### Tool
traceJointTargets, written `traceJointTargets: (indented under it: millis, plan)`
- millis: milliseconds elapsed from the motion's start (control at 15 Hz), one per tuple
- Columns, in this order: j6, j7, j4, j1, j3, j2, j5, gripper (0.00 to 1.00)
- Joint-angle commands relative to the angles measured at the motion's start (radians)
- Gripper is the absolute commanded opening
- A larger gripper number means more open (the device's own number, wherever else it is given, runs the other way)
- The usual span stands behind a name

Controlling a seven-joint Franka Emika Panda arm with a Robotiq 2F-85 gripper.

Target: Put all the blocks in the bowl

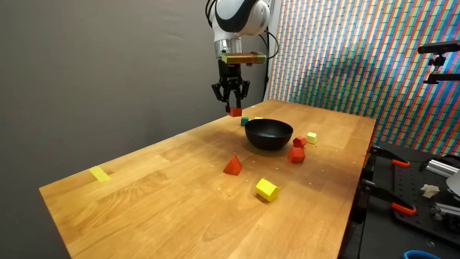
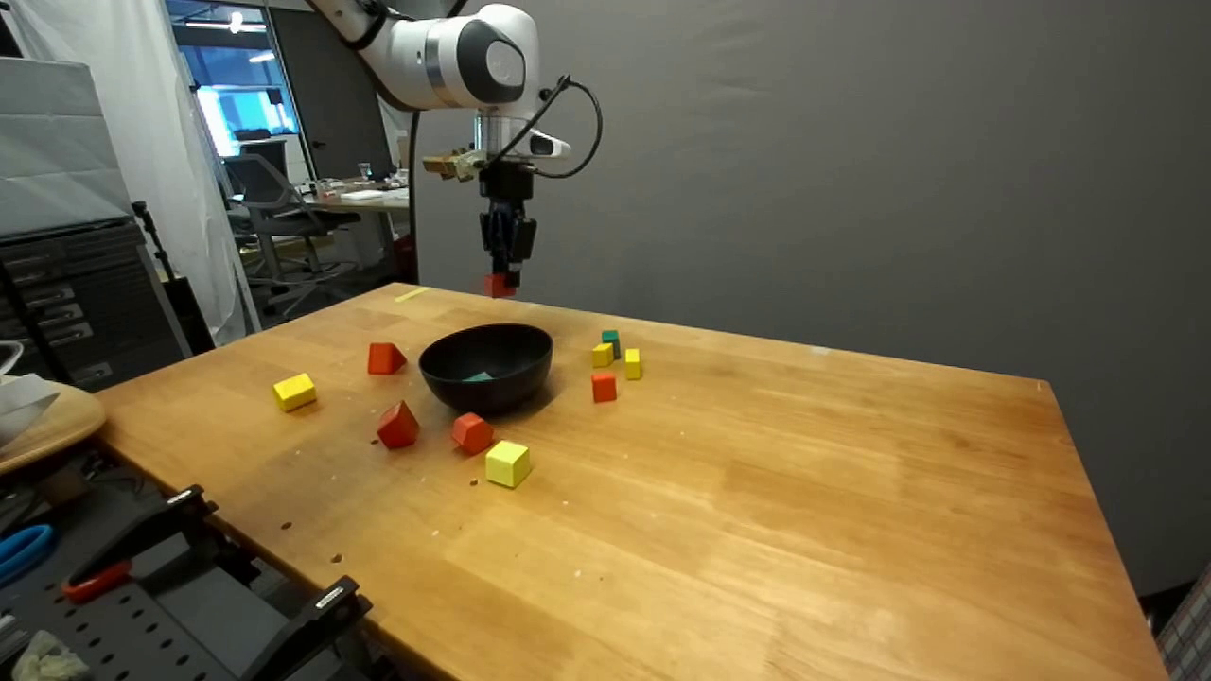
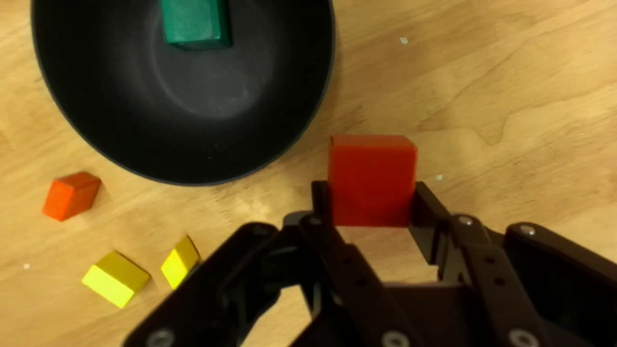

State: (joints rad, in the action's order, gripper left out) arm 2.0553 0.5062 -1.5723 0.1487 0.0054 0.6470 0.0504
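Gripping a red block (image 3: 372, 180) between its fingers (image 3: 322, 202), the robot's end effector (image 3: 370, 193) hangs above the table (image 2: 851, 492) beside a black bowl (image 1: 268, 142), its jaws closed partway, one against each side of the piece. In the wrist view, the held block appears just outside the bowl's rim, while a green block (image 3: 193, 21) lies inside. Loose pieces surround the bowl on the table. In an exterior view, a red pyramid (image 1: 233, 167) sits near it, with a yellow prism (image 1: 267, 190) farther off. On another side are two faceted pieces, a red chunk (image 2: 397, 425) and a red polyhedron (image 2: 471, 432), the latter just beside a pale cube (image 2: 508, 463). Across the bowl, an orange block (image 2: 604, 387) lies near a yellow block (image 2: 633, 364) and a yellow wedge (image 3: 180, 261); a dark green piece (image 2: 611, 338) sits just behind, whether touching cannot be told. A flat yellow strip (image 1: 100, 173) lies near the table's edge, well apart from the bowl.
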Motion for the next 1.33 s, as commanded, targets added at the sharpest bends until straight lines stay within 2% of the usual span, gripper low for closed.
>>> traceJointTargets:
  millis: [0,400,467,600,733,800,933,1133,1200,1267]
  plan:
    - [0.071,0.053,-0.243,0.011,-0.029,-0.172,0.01,0.21]
    - [0.113,0.057,-0.549,-0.013,-0.056,-0.352,-0.012,0.22]
    - [0.141,0.052,-0.604,-0.018,-0.062,-0.382,-0.02,0.68]
    - [0.233,0.037,-0.716,-0.029,-0.067,-0.448,-0.029,0.76]
    - [0.349,0.023,-0.828,-0.033,-0.054,-0.534,-0.018,0.91]
    - [0.253,0.044,-0.684,-0.037,-0.054,-0.401,-0.014,0.74]
    - [0.309,0.04,-0.766,-0.041,-0.046,-0.465,-0.014,0.89]
    - [0.322,0.038,-0.8,-0.044,-0.042,-0.503,-0.014,0.91]
    - [0.323,0.038,-0.801,-0.044,-0.042,-0.504,-0.014,0.98]
    - [0.375,0.062,-0.797,-0.037,-0.042,-0.49,-0.031,0.99]
